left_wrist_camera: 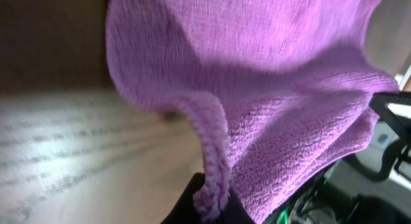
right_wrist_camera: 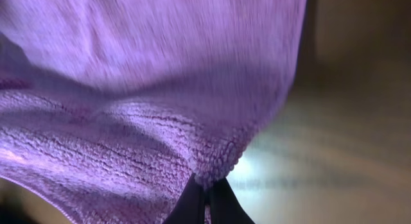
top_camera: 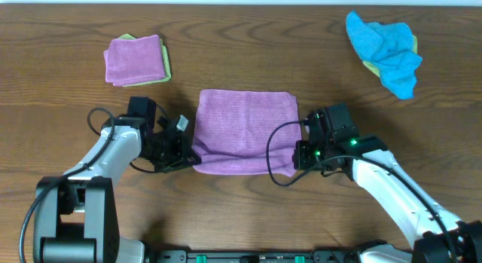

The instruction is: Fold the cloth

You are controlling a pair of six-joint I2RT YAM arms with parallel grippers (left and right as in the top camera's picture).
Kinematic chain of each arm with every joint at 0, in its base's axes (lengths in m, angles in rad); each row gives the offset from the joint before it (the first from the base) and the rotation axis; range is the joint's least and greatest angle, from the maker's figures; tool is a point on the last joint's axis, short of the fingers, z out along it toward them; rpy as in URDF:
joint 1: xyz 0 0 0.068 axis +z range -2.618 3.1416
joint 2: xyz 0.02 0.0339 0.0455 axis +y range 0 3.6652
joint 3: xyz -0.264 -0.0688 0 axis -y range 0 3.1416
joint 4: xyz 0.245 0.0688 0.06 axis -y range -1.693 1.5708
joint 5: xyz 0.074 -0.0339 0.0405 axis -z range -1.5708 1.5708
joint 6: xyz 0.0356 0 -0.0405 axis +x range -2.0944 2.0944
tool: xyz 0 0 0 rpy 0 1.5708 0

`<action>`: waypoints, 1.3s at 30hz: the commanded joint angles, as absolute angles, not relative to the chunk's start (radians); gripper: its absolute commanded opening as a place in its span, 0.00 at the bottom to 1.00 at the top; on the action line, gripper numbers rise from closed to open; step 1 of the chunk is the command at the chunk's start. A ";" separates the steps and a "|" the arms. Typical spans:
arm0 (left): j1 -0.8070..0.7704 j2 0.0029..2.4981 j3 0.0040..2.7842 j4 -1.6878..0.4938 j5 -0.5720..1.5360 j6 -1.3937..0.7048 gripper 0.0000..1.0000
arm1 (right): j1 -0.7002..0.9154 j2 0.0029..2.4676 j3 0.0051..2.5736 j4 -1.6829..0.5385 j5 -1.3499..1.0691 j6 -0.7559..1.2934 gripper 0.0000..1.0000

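A purple cloth point(top_camera: 245, 127) lies in the middle of the wooden table, its near edge lifted. My left gripper point(top_camera: 188, 154) is shut on the cloth's near left corner point(left_wrist_camera: 215, 185), which hangs as a rolled strip between the black fingers. My right gripper point(top_camera: 297, 159) is shut on the near right corner point(right_wrist_camera: 215, 169), pinched between its two black fingertips. In both wrist views the cloth drapes away from the fingers and fills most of the frame.
A folded purple cloth on a green one point(top_camera: 135, 59) lies at the back left. A crumpled blue cloth point(top_camera: 388, 48) lies at the back right on a green one. Bare wooden table point(top_camera: 60, 120) surrounds the arms.
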State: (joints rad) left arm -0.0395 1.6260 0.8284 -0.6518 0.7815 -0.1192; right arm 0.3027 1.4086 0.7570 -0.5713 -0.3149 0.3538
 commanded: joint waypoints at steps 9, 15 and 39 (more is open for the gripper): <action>-0.033 1.591 0.828 -0.315 0.747 -0.464 0.05 | 0.293 1.408 0.756 -0.354 -0.092 0.362 0.01; -0.034 1.594 0.828 -0.107 0.653 -0.577 0.06 | 0.293 1.482 0.756 -0.233 -0.086 0.362 0.01; -0.067 1.774 0.829 0.260 0.506 -0.720 0.05 | 0.258 1.711 0.757 0.133 0.050 0.350 0.01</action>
